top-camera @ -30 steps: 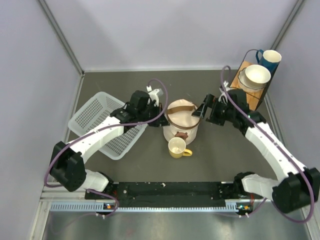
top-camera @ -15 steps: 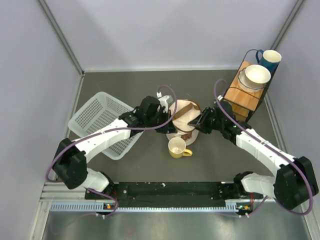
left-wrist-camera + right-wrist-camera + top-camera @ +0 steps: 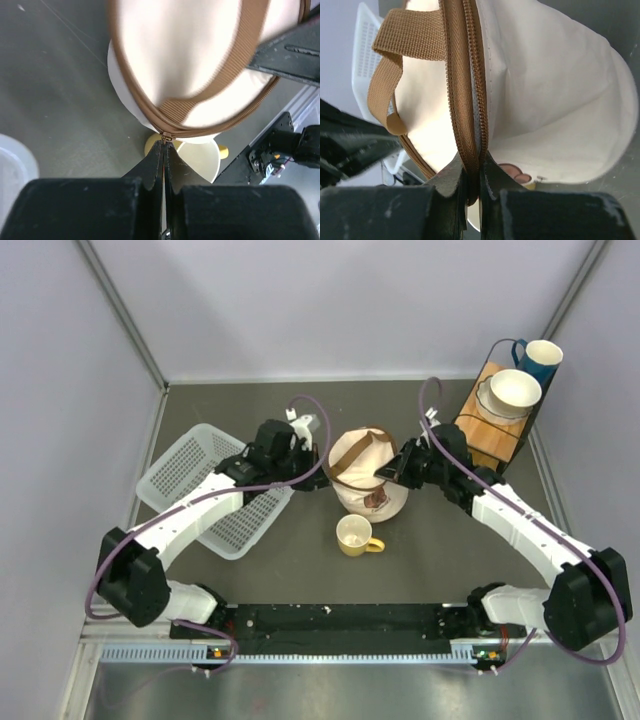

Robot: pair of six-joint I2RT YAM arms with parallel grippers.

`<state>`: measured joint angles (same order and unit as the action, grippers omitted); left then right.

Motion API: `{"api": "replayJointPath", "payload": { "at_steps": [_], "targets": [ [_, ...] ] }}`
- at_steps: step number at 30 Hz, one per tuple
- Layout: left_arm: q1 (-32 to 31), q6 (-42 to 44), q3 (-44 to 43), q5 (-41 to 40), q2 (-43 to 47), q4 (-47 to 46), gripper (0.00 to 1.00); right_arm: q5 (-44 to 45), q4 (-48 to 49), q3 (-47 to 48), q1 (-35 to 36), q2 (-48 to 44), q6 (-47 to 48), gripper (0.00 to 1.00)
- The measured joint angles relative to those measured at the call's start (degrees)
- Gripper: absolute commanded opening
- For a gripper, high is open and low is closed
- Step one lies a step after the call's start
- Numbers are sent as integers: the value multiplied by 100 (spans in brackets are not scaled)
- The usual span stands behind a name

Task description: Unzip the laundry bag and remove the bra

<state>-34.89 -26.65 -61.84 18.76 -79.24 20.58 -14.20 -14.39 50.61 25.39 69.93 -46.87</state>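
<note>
Nearest me, just beyond the arm bases, a yellow mug [image 3: 352, 534] stands upright on the dark table, close in front of the bag but apart from it.

Behind it is the laundry bag [image 3: 368, 498], mid-table between my two grippers. It is tipped so that the round cream lid with its brown strap [image 3: 352, 464] faces up at the overhead camera. I cannot tell whether its base rests flat on the table.

My left gripper [image 3: 164, 145] meets the bag from the left. Its fingers are pressed fully together, pinching the small brown zip pull [image 3: 165, 136] at the lid's rim. My right gripper [image 3: 472, 172] comes in from the right, its jaws clamped tight on the brown zip trim [image 3: 470, 100] of the bag. In that wrist view the zipper teeth are slightly parted along the stretch I can see.

Left of the bag, partly under my left arm, lies the white lattice basket [image 3: 190, 475]. At the far right, a wooden rack [image 3: 490, 435] carries a cream bowl [image 3: 514, 390] and a blue mug [image 3: 538, 358].
</note>
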Motion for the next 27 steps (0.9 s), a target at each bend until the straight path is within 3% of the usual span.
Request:
{"api": "replayJointPath", "payload": {
  "at_steps": [5, 17, 18, 20, 27],
  "targets": [
    [402, 96, 0, 197, 33, -42, 0, -326, -39, 48, -83, 2, 656, 0],
    [450, 297, -238, 385, -365, 0, 0, -372, -173, 46, -151, 28, 1239, 0],
    [450, 330, -262, 385, -365, 9, 0, -372, -168, 48, -153, 46, 1270, 21],
    [450, 387, -304, 391, -365, 9, 0, -378, -199, 74, -157, 105, 1333, 99],
    [448, 315, -254, 254, -350, -44, 0, -90, -767, 273, -184, 13, 1281, 99]
  ]
}}
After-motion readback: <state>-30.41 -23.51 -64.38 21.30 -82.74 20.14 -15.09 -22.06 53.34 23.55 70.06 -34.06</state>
